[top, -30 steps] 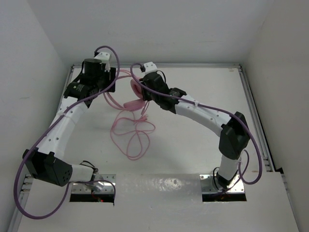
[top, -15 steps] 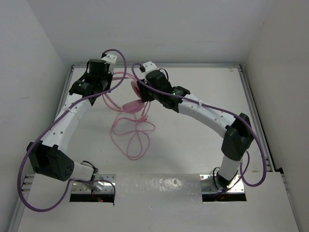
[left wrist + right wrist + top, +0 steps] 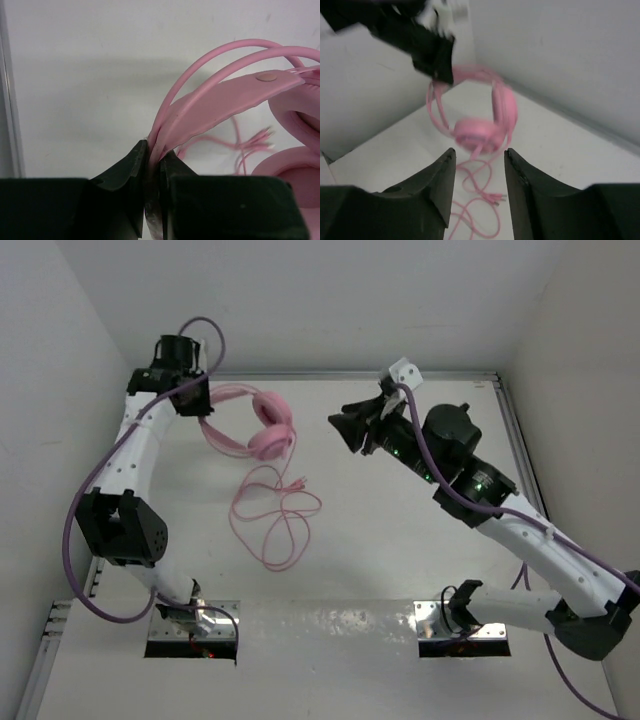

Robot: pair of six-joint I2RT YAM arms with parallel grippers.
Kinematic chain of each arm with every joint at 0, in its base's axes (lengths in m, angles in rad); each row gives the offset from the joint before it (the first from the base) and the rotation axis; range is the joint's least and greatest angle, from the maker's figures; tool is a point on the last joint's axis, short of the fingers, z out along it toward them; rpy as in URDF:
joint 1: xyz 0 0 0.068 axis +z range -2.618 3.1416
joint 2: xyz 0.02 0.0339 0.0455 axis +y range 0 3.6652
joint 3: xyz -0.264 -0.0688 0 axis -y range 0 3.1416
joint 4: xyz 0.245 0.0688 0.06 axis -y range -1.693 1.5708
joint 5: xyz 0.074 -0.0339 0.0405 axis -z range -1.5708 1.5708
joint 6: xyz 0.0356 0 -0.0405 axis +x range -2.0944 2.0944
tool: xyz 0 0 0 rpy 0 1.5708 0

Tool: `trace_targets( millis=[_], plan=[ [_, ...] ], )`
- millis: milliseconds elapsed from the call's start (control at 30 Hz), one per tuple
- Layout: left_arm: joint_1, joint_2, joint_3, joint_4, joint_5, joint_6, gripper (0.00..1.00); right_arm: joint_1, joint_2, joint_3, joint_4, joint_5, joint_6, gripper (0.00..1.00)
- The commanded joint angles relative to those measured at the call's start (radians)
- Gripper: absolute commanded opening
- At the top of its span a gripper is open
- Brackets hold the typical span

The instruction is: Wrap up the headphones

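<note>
The pink headphones [image 3: 262, 430] hang by their thin headband [image 3: 215, 107] from my left gripper [image 3: 202, 405], which is shut on the band [image 3: 154, 148] near the back left corner. Both round earcups [image 3: 479, 133] dangle to the right of that grip. The long pink cord [image 3: 275, 518] trails down from them and lies in loose loops on the table, its plug end [image 3: 262, 136] beside the cups. My right gripper [image 3: 342, 427] stands open and apart, to the right of the headphones, with nothing between its fingers [image 3: 479, 153].
White walls close in the back and both sides, with a metal rail [image 3: 520, 440] along the table's right edge. Purple arm cables [image 3: 90, 500] loop beside the left arm. The left arm [image 3: 427, 47] reaches in front of the back corner.
My left gripper has shut on the headband. The right gripper has let go and drawn back to the right, away from the earcups.
</note>
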Motion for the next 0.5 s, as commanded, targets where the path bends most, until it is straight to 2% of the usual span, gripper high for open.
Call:
trace_targets(
  millis=[0,33,67,167,267,300,367,467],
  plan=[
    [0.046,-0.051,0.203,0.030,0.152,-0.204,0.00,-0.006,0.079,-0.246,0.129,0.022,-0.013,0.46],
    [0.045,-0.054,0.247,0.028,0.153,-0.244,0.00,-0.004,0.106,-0.313,0.216,0.000,-0.020,0.61],
    [0.045,-0.057,0.261,0.031,0.152,-0.262,0.00,-0.004,0.128,-0.337,0.258,-0.033,-0.025,0.72],
    [0.046,-0.093,0.277,0.068,0.143,-0.321,0.00,0.008,0.241,-0.320,0.379,-0.112,0.004,0.88],
    [0.045,-0.130,0.289,0.111,0.144,-0.348,0.00,0.031,0.324,-0.264,0.473,-0.068,-0.043,0.93],
    [0.045,-0.135,0.301,0.114,0.144,-0.351,0.00,0.036,0.374,-0.251,0.499,-0.052,-0.054,0.98],
    [0.045,-0.138,0.332,0.106,0.143,-0.362,0.00,0.039,0.428,-0.205,0.551,0.032,-0.057,0.99],
    [0.045,-0.141,0.376,0.102,0.146,-0.374,0.00,0.039,0.533,-0.153,0.589,0.063,-0.043,0.99]
  ],
)
